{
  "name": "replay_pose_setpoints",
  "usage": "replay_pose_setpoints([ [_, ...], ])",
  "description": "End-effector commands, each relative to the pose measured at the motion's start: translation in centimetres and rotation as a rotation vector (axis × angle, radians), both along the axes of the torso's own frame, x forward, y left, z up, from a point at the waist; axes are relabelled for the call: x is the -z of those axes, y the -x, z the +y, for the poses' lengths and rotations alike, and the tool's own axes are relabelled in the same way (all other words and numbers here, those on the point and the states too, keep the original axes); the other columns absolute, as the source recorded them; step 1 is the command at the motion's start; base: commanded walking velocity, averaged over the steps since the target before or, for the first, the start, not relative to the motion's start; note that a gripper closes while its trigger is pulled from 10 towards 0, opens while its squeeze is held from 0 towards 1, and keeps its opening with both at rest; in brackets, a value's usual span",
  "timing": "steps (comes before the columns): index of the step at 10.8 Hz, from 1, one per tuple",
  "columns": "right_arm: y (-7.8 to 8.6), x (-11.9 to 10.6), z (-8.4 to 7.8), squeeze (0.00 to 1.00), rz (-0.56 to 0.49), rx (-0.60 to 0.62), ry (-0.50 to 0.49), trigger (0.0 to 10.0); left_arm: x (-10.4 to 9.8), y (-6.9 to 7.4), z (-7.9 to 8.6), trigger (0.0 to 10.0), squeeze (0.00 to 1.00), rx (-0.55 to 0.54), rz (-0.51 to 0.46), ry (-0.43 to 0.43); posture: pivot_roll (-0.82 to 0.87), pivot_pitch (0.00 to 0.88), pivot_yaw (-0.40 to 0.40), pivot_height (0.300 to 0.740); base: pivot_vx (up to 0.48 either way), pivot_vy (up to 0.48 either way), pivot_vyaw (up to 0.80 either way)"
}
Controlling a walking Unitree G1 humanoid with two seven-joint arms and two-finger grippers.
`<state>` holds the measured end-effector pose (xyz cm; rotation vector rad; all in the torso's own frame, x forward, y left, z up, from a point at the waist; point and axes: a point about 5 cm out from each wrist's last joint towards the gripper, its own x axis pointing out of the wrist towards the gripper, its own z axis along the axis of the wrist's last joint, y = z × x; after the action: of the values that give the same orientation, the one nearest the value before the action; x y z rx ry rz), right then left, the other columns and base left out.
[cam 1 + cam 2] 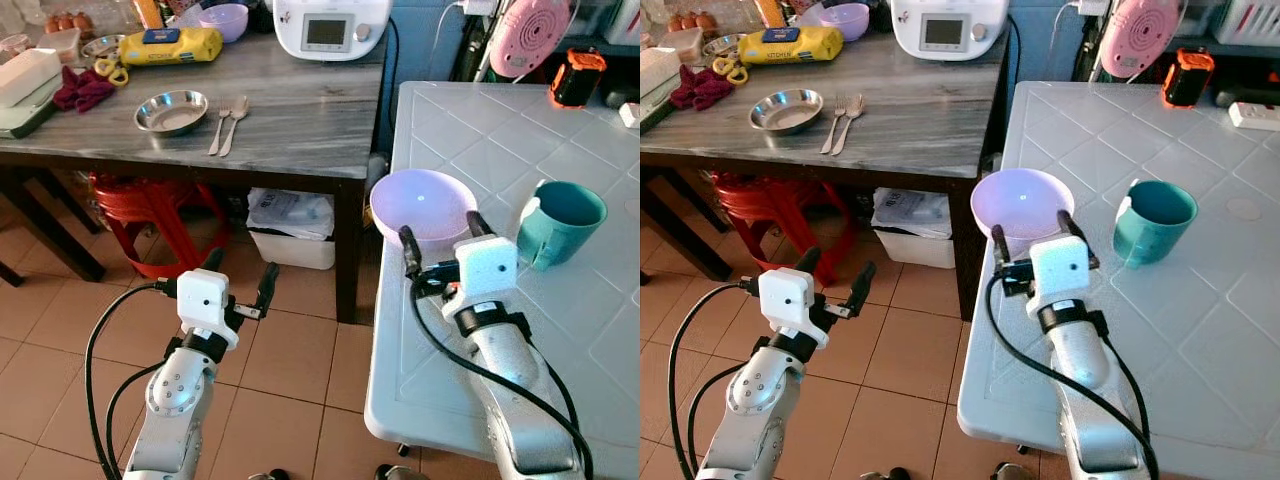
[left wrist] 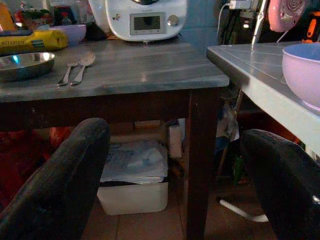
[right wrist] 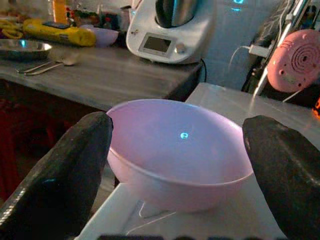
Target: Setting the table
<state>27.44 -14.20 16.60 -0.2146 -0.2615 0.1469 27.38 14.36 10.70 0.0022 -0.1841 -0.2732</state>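
The pink bowl is found at the white table's left edge, dead ahead of the right pincer — spread wide, fingers flanking it — with the left pincer held open, well apart.

White bench: pale tiled top on the right; its left edge carries a lilac bowl, with a teal mug just beside it.
White bench, far end: an orange-and-black device stands there.
Grey bench: marbled top on dark legs, left of the white one.
Grey bench, front: a steel dish, with a fork and spoon side by side to its right.
Grey bench, rear: yellow packet, second lilac bowl, white kitchen machine, maroon cloth.
Floor: terracotta tiles; a white bin and a red stool stand under the grey bench.
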Motion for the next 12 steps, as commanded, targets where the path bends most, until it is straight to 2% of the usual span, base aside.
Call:
replay_pose_setpoints([
  [1,0.3,-0.6,0.3,0.00,-0.028,-0.021,0.006,10.0,0.0,0.1,0.1,10.0,0.00,0.010,0.001,-0.002,-0.14,0.142,0.064,0.740,0.000,0.000,0.00],
  [4,0.1,-1.2,0.5,0.00,0.011,-0.079,0.083,10.0,0.4,0.2,-0.6,10.0,0.00,0.032,0.041,0.026,-0.16,0.148,0.062,0.740,0.000,0.000,0.00],
  [5,-0.4,-1.2,0.4,0.00,0.061,-0.123,0.195,10.0,0.7,0.1,-0.9,10.0,0.00,0.040,0.054,0.037,-0.16,0.148,0.063,0.740,0.000,0.000,0.00],
  [7,-0.9,-1.1,0.2,0.00,0.088,-0.165,0.283,10.0,0.9,0.1,-1.5,10.0,0.00,0.069,0.081,0.054,-0.16,0.150,0.063,0.740,0.000,0.000,0.00],
  [10,-1.6,-1.1,0.8,0.00,0.134,-0.266,0.375,10.0,1.2,1.0,-2.5,10.0,0.00,0.226,0.078,0.063,-0.16,0.152,0.061,0.740,0.000,0.000,0.00],
  [12,-2.3,-1.2,0.8,0.00,0.161,-0.293,0.426,10.0,1.2,1.2,-2.6,10.0,0.00,0.317,0.068,0.008,-0.16,0.156,0.056,0.740,0.000,0.000,0.00],
])
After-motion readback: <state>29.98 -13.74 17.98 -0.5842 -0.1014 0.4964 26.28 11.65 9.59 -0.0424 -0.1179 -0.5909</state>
